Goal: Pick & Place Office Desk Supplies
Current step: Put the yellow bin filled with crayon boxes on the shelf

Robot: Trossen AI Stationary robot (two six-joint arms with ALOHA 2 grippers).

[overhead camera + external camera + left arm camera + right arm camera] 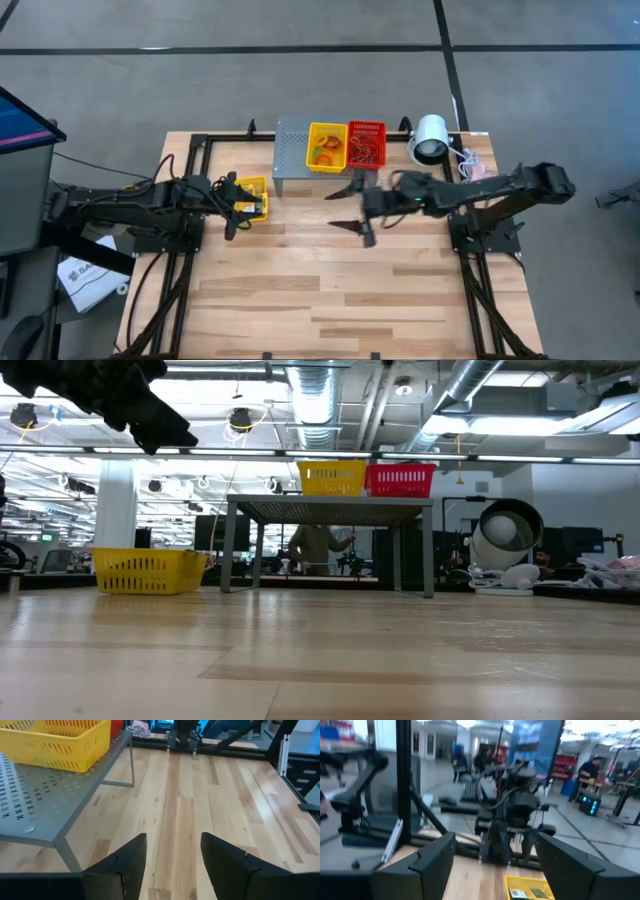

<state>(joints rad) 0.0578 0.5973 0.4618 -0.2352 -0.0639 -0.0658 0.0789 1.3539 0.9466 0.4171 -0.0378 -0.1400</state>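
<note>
Both grippers hang open above the table and hold nothing. My left gripper [240, 205] [172, 842] hovers over a small yellow basket [253, 197] [148, 570] that stands on the table's left part. A yellow-and-green crayon box [527, 893] lies inside that basket. My right gripper [352, 207] [495, 840] is near the table's middle, in front of the grey stand [291, 150], with its fingers spread wide. On the stand sit a yellow basket [327, 147] [332, 478] with orange and green rubber bands and a red basket [367, 145] [400, 480] with more loops.
The white cylindrical lamp [430, 140] [505, 540] stands on its base at the far right, its cable beside it. The stand's thin legs [131, 760] rise from the table's far part. Bare wood [330, 290] covers the near half of the table. People stand in the room beyond.
</note>
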